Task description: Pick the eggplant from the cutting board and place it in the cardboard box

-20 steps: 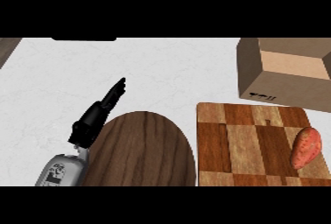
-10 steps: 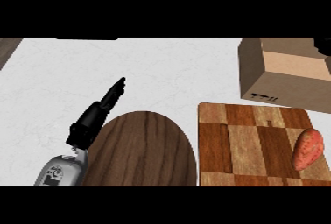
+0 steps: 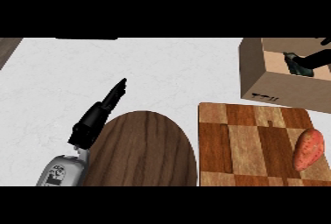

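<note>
The cardboard box (image 3: 271, 83) stands at the upper right with its top open. My right hand (image 3: 318, 57) reaches into the opening from the right edge. Below it in the box lies a dark shape (image 3: 296, 64); I cannot tell whether it is the eggplant or part of the hand. The checkered cutting board (image 3: 239, 140) lies in front of the box. No eggplant shows on it, only an orange-red sweet potato (image 3: 307, 148) near its right edge. My left hand (image 3: 97, 118) rests at the left with fingers straight, pointing up and right, holding nothing.
A dark round wooden plate (image 3: 142, 151) lies between my left hand and the cutting board, close to the view's lower edge. Pale marbled counter (image 3: 161, 65) spreads across the middle and upper left.
My right hand now shows inside the box's opening; before, only a small dark tip showed at the top right. The left hand, board and sweet potato have stayed put.
</note>
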`<state>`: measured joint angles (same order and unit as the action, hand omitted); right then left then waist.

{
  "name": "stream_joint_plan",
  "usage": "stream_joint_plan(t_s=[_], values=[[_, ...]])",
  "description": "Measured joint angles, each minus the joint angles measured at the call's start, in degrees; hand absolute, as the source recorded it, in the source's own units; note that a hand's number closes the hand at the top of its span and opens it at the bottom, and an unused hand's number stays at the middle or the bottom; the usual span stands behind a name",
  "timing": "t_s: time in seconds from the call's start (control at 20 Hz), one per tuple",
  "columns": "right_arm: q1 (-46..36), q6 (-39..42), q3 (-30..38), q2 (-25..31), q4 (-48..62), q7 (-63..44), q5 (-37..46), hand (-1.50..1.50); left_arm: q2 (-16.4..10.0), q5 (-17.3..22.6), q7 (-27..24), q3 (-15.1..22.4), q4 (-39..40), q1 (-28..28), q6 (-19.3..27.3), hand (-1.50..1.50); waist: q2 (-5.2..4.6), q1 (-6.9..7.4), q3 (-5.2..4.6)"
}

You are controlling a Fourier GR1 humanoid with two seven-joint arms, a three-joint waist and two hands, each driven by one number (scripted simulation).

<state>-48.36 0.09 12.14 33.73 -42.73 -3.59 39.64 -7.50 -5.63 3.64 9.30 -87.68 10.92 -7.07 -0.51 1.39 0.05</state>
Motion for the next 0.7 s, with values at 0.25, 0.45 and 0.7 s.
stream_joint_plan(t_s=[0.25,0.45,0.7], values=[[-2.90,-2.31,3.63,-0.89,8.77,5.80,-2.71,-1.50,-0.13,0.43,0.84,-0.80,-0.45,0.72,-0.69,0.00,-0.08,0.20,0.03],[-3.29,-4.69,9.99,-0.74,10.45,11.15,-8.77,-1.50,0.30,0.18,0.70,-0.74,-0.39,0.71,-0.43,0.00,-0.06,-0.01,0.08],[-3.13,-3.57,19.11,1.13,12.02,16.62,-18.15,-1.50,-0.25,0.66,1.16,-1.56,-0.75,0.66,-0.94,0.00,0.03,-0.41,0.10]])
